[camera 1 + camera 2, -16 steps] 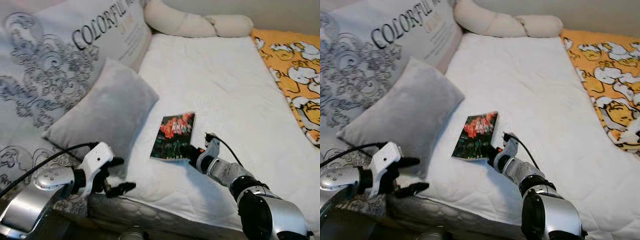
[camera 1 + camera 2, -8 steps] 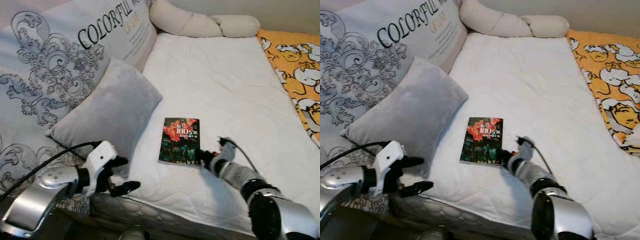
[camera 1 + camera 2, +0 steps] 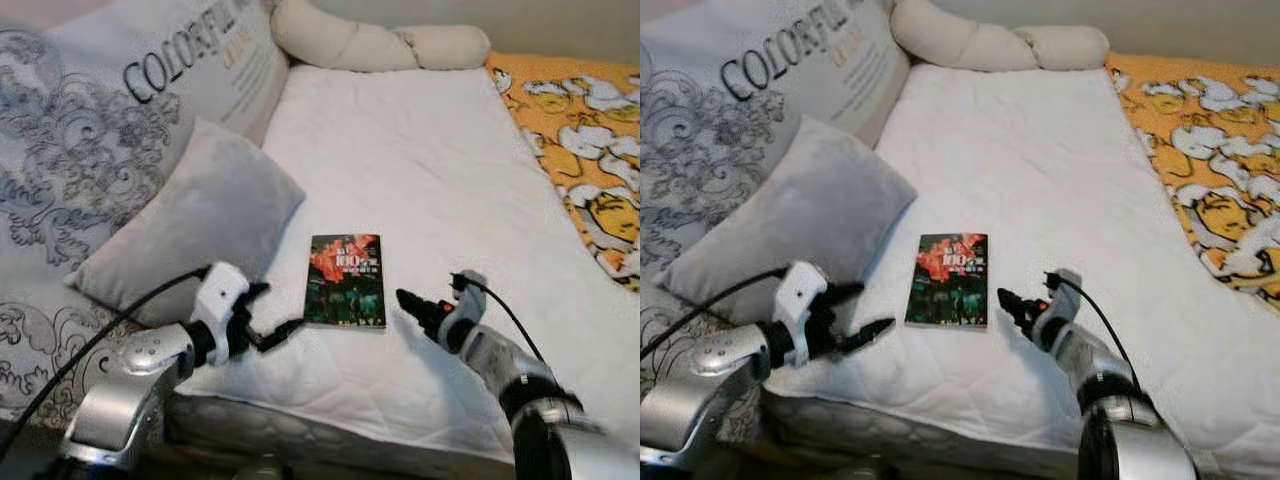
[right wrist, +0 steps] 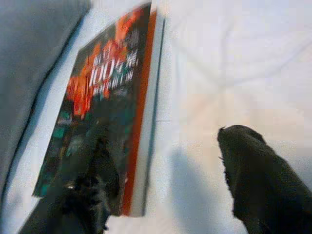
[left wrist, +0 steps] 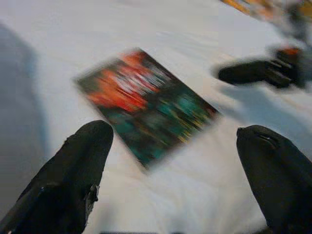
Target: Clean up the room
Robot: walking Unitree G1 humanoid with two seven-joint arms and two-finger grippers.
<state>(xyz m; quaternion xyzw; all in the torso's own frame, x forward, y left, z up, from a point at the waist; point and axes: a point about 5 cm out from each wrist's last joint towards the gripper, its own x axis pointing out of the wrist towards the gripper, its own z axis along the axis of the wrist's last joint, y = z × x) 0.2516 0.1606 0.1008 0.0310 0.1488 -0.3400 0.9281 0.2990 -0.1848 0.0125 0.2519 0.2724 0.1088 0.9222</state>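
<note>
**Book not yet lifted; both grippers flank it on the bed**

We note the book (image 3: 346, 281) lies flat, cover up, on the white mattress (image 3: 440, 170), near the front edge of the bed and just beside the grey pillow (image 3: 190, 222). Neither arm holds it. We judge the tidying barely begun: the book is to be picked up and put away, and the orange patterned blanket (image 3: 580, 150) lies spread flat at the far right.

The left gripper (image 3: 268, 320) sits at the book's left lower corner, jaws spread apart and empty (the left wrist view frames the book between the two tips). The right gripper (image 3: 418, 305) sits just beside the book's right edge, apart from it, jaws open and holding nothing; in the right wrist view one finger (image 4: 90, 180) lies over the cover's near corner, the other over bare sheet.

Room for moving: open sheet to the right of and behind the book; the pillow crowds the left side; the mattress edge runs close below both wrists. The page-edge side facing the right gripper looks the freest approach.
</note>
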